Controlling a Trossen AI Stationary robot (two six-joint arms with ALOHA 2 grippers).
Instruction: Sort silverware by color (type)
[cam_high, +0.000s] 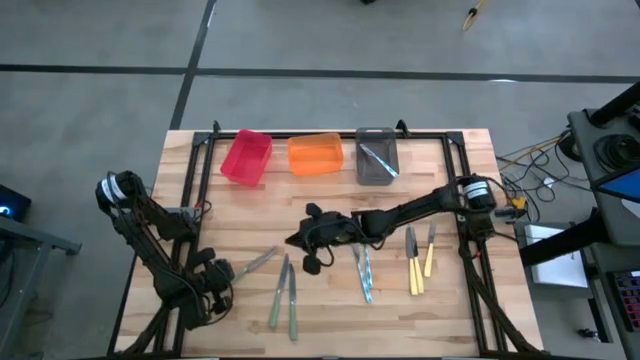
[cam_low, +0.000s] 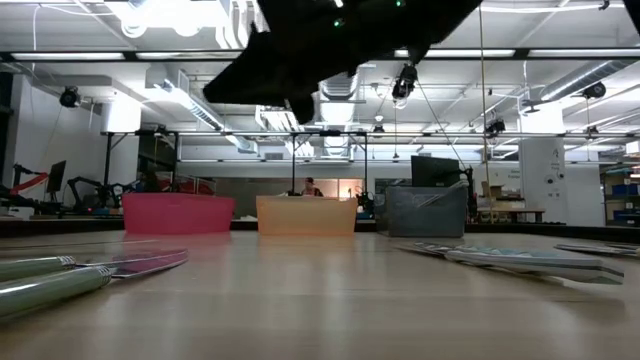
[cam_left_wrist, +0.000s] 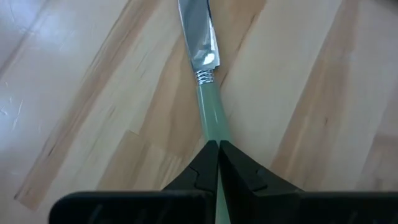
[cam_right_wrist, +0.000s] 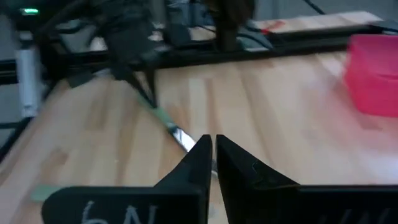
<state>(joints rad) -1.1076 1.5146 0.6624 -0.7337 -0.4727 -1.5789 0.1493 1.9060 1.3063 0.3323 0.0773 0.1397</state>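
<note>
Wooden table (cam_high: 330, 200): left gripper (cam_left_wrist: 218, 149) clamps green-handled knife (cam_left_wrist: 200, 56); right gripper (cam_high: 296, 240) closed, empty, nearby.

Three green-handled pieces lie flat near the front left of the tabletop (cam_high: 440, 190): one green knife (cam_high: 256, 263) slanted, its handle pinched in the left gripper (cam_high: 222, 272), and two more (cam_high: 284, 292) side by side. Light-blue ones (cam_high: 364, 272) lie at centre, pale-yellow ones (cam_high: 418, 258) to their right. One blue piece (cam_high: 378, 160) rests in the grey bin (cam_high: 377, 172).
</note>
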